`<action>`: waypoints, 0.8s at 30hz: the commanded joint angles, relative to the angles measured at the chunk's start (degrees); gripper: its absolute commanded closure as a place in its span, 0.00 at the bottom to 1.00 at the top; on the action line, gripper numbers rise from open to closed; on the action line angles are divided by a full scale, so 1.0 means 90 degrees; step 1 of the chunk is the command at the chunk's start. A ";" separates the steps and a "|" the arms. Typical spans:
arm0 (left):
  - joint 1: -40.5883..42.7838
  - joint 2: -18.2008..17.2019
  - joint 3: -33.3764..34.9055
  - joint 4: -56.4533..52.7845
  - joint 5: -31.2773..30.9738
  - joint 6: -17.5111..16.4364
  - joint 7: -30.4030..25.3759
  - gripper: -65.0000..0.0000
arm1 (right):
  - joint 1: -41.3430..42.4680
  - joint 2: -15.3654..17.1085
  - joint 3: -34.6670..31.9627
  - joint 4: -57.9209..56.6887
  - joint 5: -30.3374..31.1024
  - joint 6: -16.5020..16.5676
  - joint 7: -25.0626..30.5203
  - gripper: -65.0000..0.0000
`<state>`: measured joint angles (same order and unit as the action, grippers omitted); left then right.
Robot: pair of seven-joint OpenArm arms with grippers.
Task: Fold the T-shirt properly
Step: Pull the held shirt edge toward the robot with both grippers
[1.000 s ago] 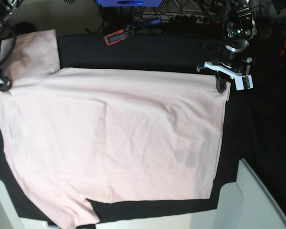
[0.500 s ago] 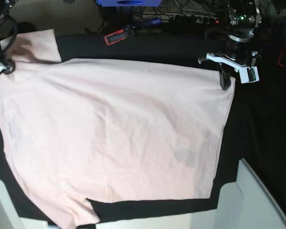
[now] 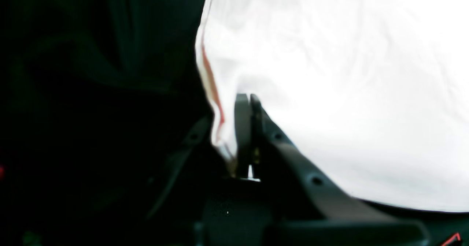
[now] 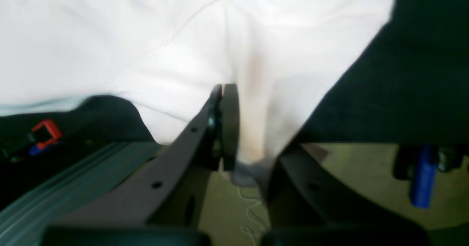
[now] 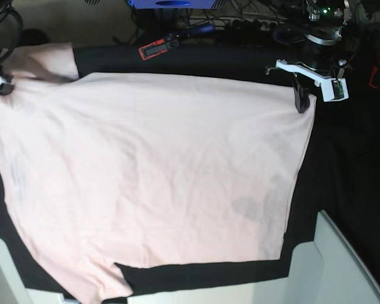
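Observation:
The pale pink T-shirt [image 5: 152, 171] lies spread, plain side up, over the black table cloth [image 5: 202, 63]. My left gripper [image 5: 300, 106] is at the shirt's far right corner in the base view and is shut on the T-shirt's edge. In the left wrist view its pads [image 3: 242, 129] press together with the washed-out fabric [image 3: 348, 92] bunched beside them. My right gripper [image 5: 0, 86] is shut on the T-shirt at the far left edge, beside the sleeve [image 5: 47, 60]. The right wrist view shows that gripper [image 4: 222, 89] with its jaws closed and the cloth [image 4: 146, 37] draped around them.
A red and black tool [image 5: 157, 48] lies on the cloth behind the shirt. A blue box [image 5: 171, 3] and cables sit at the back. White table parts [image 5: 342, 266] show at the front right and front left corners.
My left gripper has risen and my right gripper has moved toward the back of the table, pulling the shirt's far edge with them. The fabric is stretched flatter and reaches further back.

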<state>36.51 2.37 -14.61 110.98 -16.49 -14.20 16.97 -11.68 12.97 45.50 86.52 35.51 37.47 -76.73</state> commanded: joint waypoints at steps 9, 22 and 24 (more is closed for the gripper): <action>-0.0155 0.0005 -0.0032 0.0089 -0.0028 0.0107 -0.0162 1.00 | 0.0395 0.0107 0.0019 0.0052 0.0006 -0.0496 0.0013 1.00; -0.0760 0.0240 -0.0462 -0.0341 -0.0028 0.0420 -0.0152 1.00 | 0.1264 0.0312 -0.0567 -0.0778 -0.0023 -0.1062 0.0042 1.00; -0.0789 0.0240 -0.0433 -0.0526 -0.0028 0.0420 -0.0152 1.00 | 0.1332 0.0429 -0.0596 -0.0905 -0.0023 -0.1062 0.0042 1.00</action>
<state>29.34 4.73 -18.35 105.25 -16.56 -10.74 17.19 -0.21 15.29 39.81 77.62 34.94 27.81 -77.01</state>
